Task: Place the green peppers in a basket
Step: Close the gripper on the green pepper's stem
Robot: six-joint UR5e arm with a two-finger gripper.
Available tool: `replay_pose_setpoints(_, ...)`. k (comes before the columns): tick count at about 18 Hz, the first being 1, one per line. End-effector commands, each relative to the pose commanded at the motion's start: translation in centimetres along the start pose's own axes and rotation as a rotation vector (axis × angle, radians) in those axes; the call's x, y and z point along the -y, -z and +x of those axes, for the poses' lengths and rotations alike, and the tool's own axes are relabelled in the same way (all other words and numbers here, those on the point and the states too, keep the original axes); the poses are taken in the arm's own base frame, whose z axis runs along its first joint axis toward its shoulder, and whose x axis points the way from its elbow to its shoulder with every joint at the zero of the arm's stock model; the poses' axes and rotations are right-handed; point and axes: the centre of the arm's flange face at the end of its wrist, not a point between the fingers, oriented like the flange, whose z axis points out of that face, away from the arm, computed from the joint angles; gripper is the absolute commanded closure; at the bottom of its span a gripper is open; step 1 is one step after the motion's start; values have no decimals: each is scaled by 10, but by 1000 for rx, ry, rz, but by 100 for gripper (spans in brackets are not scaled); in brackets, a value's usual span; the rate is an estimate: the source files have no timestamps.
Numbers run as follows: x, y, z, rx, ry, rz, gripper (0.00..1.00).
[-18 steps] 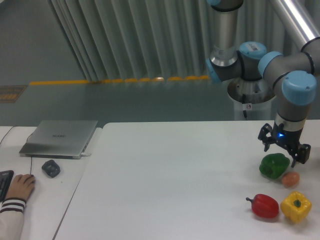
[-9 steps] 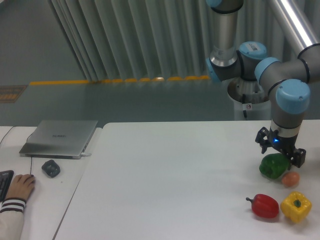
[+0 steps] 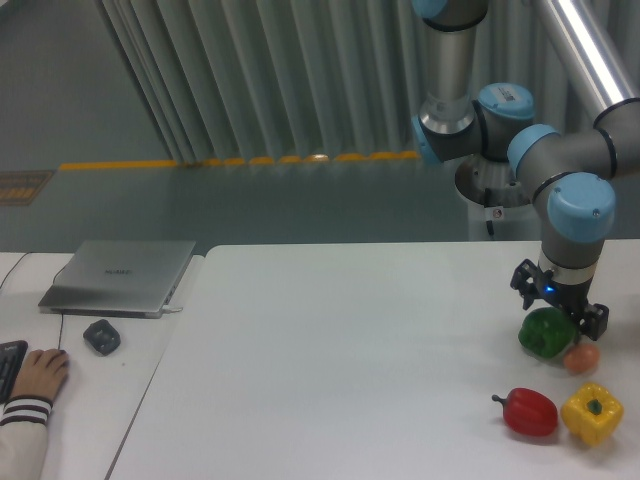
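Working across the scene from the left, we note a person's hand (image 3: 40, 372) at the near edge beside a dark computer mouse (image 3: 101, 336), and a closed laptop (image 3: 118, 276) behind them; none of these bears on the task. The white table (image 3: 330, 370) runs bare through its middle, and we see no basket anywhere in view. At the right end lies the group of produce: the red pepper (image 3: 528, 411) nearest the front, the green pepper (image 3: 546, 333) behind it, a small orange-brown item (image 3: 580, 358) touching or just beside the green pepper's right flank, and the yellow pepper (image 3: 592, 413) at the front corner. The gripper (image 3: 558, 311) stands directly above the green pepper, its fingers spread and reaching down on either side of the upper lobes; we cannot tell whether the pads touch the skin. We judge the green pepper to be light and hollow, firm enough to bear a moderate squeeze, but glossy and therefore liable to slip. We judge the soundest hold to be across the broad middle of the body, pads seated in the grooves between lobes, not on the sloping shoulders. The close neighbour on the right may be nudged by that finger.
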Motion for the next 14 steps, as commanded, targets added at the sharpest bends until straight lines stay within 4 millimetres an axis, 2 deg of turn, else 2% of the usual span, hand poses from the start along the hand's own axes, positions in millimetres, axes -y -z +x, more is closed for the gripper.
replay_pose_setpoints(14,7,-11,7,-22,-17,-17,0)
